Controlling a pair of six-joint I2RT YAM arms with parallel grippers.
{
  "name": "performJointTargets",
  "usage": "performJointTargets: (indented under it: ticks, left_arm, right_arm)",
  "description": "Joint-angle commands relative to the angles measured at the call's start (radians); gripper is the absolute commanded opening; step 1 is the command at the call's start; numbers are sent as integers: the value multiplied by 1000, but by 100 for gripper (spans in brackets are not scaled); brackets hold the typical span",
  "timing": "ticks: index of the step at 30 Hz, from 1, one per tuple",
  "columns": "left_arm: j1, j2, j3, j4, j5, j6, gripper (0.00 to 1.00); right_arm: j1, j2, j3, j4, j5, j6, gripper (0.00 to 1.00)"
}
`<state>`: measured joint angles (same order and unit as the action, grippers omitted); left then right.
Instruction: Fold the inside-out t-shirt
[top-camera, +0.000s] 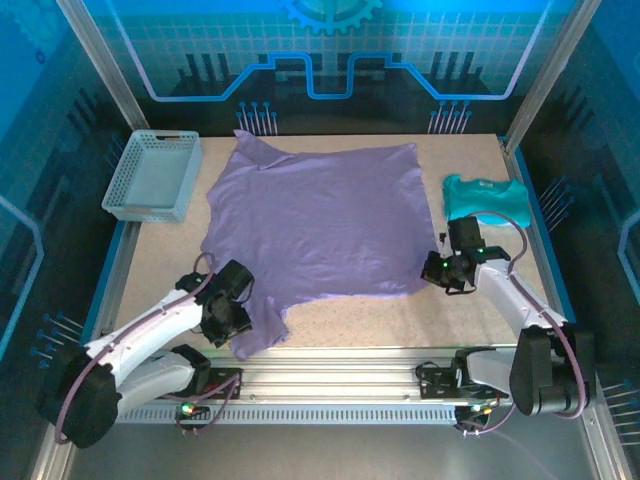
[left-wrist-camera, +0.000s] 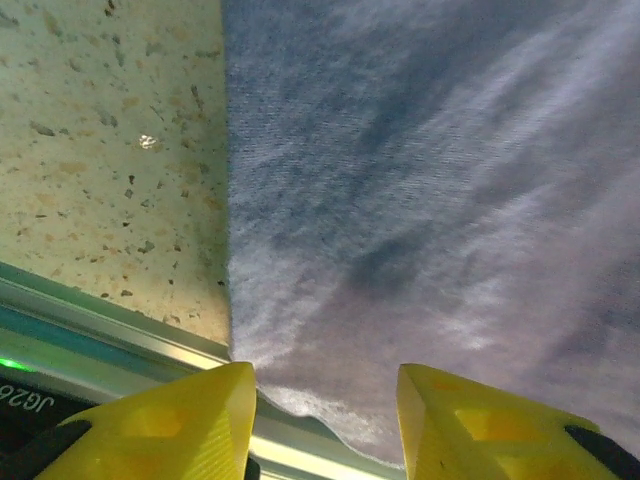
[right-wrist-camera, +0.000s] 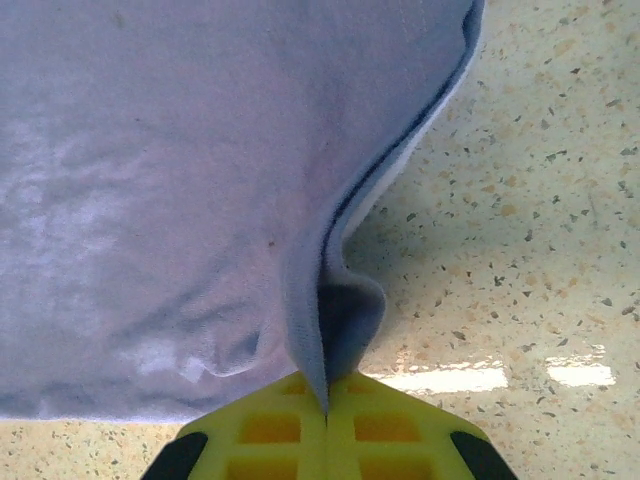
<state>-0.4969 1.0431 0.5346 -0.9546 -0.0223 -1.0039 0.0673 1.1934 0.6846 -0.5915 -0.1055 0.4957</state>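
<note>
Two arms, one soft purple cloth t-shirt, spread flat mid speckled tan surface. Right jaws squeezed tight on shirt's near right corner. Left jaws wide apart, hem edge between them, nothing held. You: close left first, then lift both together, slow.

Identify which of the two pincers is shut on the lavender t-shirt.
The right pincer: it is clamped shut on a fold at the edge of the lavender t-shirt, while the left pincer stands open over the hem.
</note>
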Motion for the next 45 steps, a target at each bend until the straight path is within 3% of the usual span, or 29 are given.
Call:
performJointTargets:
  ticks: [1, 14, 21, 27, 31, 35, 39, 45]
  left_arm:
    - [-9, 32, -43, 51, 7, -16, 42]
    - [-22, 116, -93, 160, 35, -14, 37]
    - [-26, 126, -111, 199, 37, -13, 18]
    - [-14, 43, -85, 132, -4, 7, 0]
    - [52, -99, -36, 54, -24, 20, 0]
    - [189, -192, 40, 36, 39, 67, 0]
    - [303, -172, 149, 42, 97, 168, 0]
    - [405, -88, 268, 111, 147, 272, 0]
  right_arm:
    - [4, -34, -16, -39, 19, -12, 0]
    - [-21, -77, -37, -84, 38, -7, 0]
    - [-31, -80, -41, -93, 49, -13, 0]
    - [-75, -94, -77, -89, 27, 12, 0]
    - [-115, -139, -110, -80, 26, 32, 0]
    - [-135, -157, -87, -77, 27, 26, 0]
    - [-140, -105, -34, -66, 14, 3, 0]
    - [-147, 18, 61, -21, 14, -47, 0]
